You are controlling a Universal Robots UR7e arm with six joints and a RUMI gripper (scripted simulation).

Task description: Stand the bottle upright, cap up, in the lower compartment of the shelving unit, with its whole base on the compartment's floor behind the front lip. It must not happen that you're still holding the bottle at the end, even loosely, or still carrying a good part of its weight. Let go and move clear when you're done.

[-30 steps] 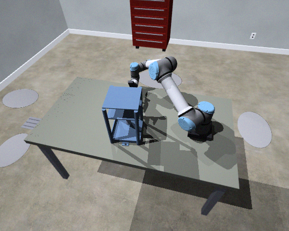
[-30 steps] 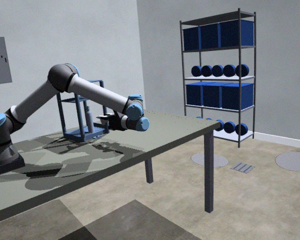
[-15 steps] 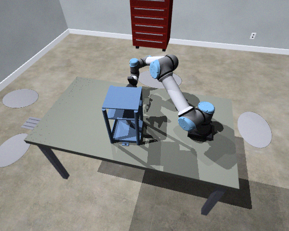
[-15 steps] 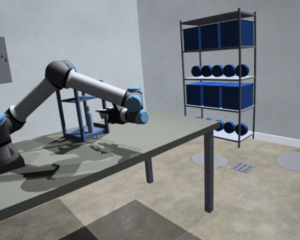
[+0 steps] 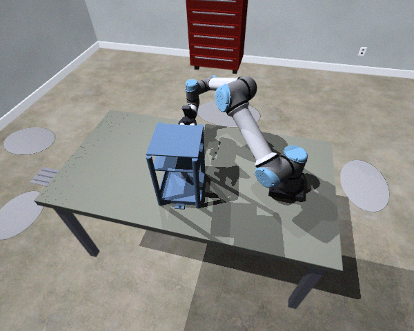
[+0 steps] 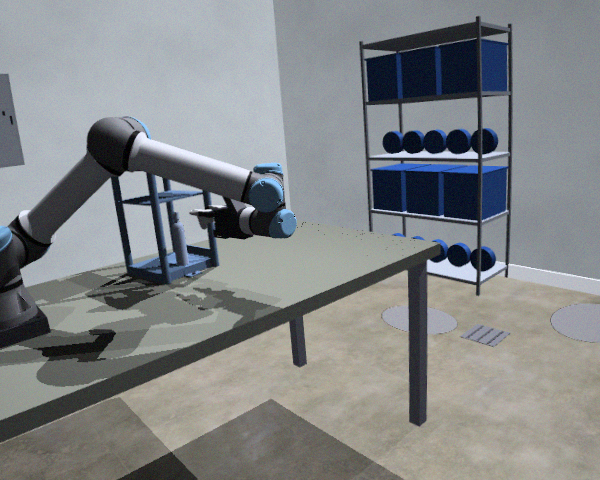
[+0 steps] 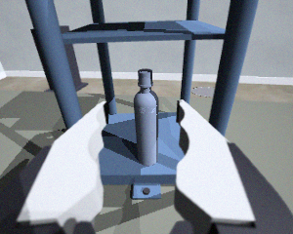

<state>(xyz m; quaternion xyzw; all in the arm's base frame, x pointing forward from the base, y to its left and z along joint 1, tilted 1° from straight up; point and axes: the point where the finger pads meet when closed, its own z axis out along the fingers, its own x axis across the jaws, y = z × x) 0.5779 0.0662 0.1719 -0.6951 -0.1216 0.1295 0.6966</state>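
A grey bottle [image 7: 146,128] [image 6: 180,241] stands upright, cap up, on the floor of the lower compartment of the blue shelving unit [image 5: 174,141] [image 6: 156,222] [image 7: 51,68]. In the wrist view its base sits behind the front lip with the small tab. My gripper [image 7: 143,102] [image 6: 199,213] [image 5: 188,119] is level with the bottle and a short way back from the unit's open side. Its white fingers stand apart on either side of the view with nothing between them. In the top view the unit's top hides most of the bottle.
The unit stands near the middle of the grey-green table [image 5: 110,160] [image 6: 316,258], with my arm's base [image 5: 286,185] to one side. A red drawer cabinet [image 5: 216,34] and a tall metal rack [image 6: 478,155] with blue boxes stand off the table.
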